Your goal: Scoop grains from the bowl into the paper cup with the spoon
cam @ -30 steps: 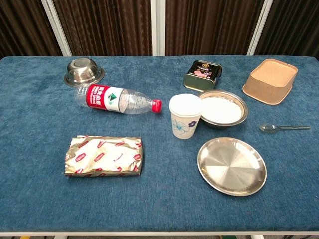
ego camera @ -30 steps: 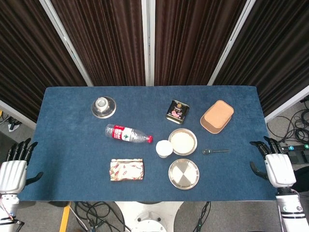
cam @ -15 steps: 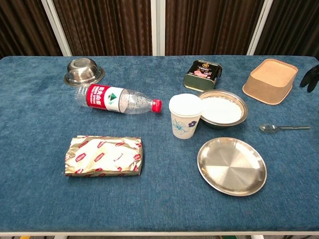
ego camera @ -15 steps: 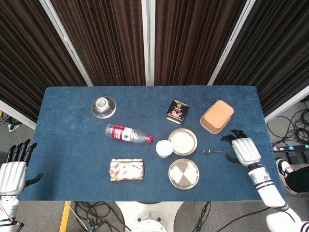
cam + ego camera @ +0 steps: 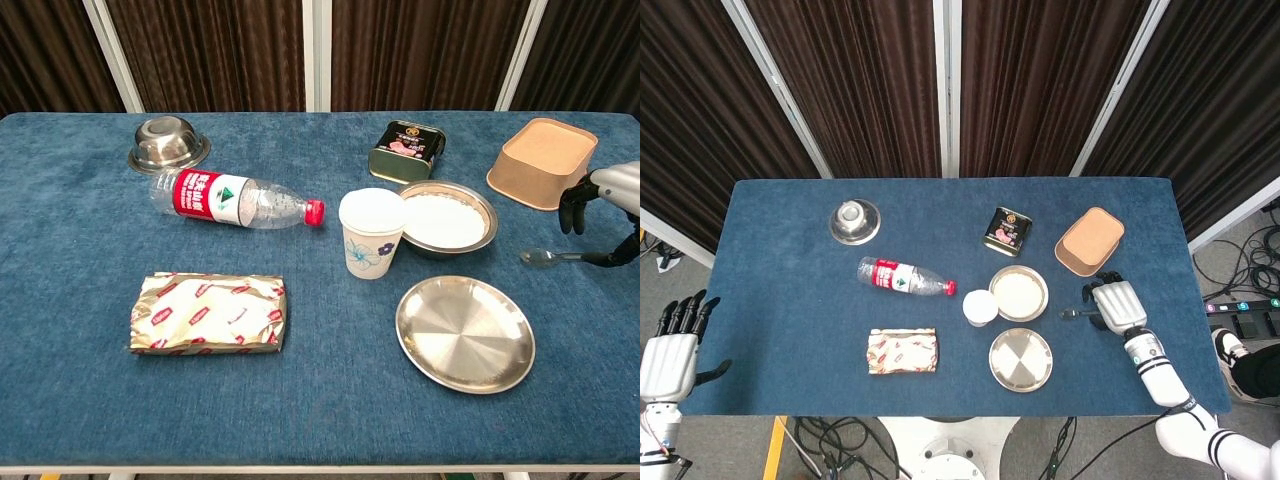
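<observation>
A steel bowl [image 5: 1018,293] [image 5: 446,218] of white grains sits right of centre, and the paper cup [image 5: 980,307] [image 5: 371,232] stands upright against its left side. The spoon [image 5: 1069,314] [image 5: 540,258] lies flat on the cloth to the right of the bowl, with its handle pointing right. My right hand [image 5: 1116,305] [image 5: 603,203] hovers over the handle, fingers [image 5: 572,211] curved downward and apart; the thumb is low by the handle's end. It holds nothing. My left hand [image 5: 668,354] is off the table's near left corner, fingers spread.
An empty steel plate [image 5: 1021,359] [image 5: 464,333] lies in front of the bowl. A tan container [image 5: 1089,241] [image 5: 540,162] is just behind my right hand. A tin [image 5: 1007,231], a lying bottle [image 5: 906,278], a foil packet [image 5: 902,351] and a small steel bowl [image 5: 855,220] are further left.
My right hand has come in from the table's right edge, moving left until it is over the spoon's handle. The left hand and the objects have stayed put.
</observation>
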You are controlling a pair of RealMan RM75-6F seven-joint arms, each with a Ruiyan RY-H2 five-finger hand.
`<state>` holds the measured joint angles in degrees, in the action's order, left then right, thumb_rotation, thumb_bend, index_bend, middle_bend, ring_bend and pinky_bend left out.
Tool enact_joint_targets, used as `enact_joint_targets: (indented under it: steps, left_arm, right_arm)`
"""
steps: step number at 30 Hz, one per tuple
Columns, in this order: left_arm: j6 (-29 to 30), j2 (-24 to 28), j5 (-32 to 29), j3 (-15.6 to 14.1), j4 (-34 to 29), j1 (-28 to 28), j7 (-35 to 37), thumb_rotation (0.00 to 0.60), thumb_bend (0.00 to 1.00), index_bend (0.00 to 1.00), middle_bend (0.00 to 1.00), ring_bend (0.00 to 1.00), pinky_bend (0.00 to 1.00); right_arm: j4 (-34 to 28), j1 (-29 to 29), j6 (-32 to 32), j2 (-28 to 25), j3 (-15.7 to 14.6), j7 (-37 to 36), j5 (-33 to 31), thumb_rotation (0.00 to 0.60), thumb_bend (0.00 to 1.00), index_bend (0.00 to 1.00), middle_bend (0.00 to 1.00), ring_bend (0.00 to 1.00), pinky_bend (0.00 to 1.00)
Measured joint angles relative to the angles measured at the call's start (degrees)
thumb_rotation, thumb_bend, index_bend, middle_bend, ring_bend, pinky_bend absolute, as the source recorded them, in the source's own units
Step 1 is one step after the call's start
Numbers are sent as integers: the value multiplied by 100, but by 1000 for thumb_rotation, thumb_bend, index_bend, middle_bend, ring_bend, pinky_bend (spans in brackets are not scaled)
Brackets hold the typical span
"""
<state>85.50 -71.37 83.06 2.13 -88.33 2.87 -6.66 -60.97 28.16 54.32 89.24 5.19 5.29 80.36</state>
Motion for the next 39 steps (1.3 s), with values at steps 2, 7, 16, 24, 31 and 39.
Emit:
enact_joint_targets:
  steps: [2,7,16,24,31,39]
  left_arm:
    - [-12,-3,-8,1,5,3,2,600,166,162,137,94,68]
    - [-35,-8,-34,5,22,5,19,600,166,162,137,94,68]
    - [-70,-27,-47,6,48,19,23,600,168,162,136,94,68]
    - [-91,-29,-66,13,54,27,23,600,169,162,137,94,68]
    - [-84,-40,-66,15,78,25,41,600,169,162,136,94,68]
    - [-81,-56,-50,7,110,24,72,600,170,162,136,94,68]
  right_arm:
    - [119,31,-22,87,-18,-22,-6,600,163,489,485,206,207]
    - [289,59,-60,179,-65,-77,-26,600,167,509,509,222,211]
    - [400,72,-149,188,-137,-149,-63,600,220,514,521,233,211]
    - [368,126,-266,160,-160,-198,-91,600,244,514,521,232,211]
    - [302,157,-346,131,-185,-210,-125,600,296,542,540,242,211]
    - [66,169,-278,-52,-202,-199,-74,600,320,582,567,258,212]
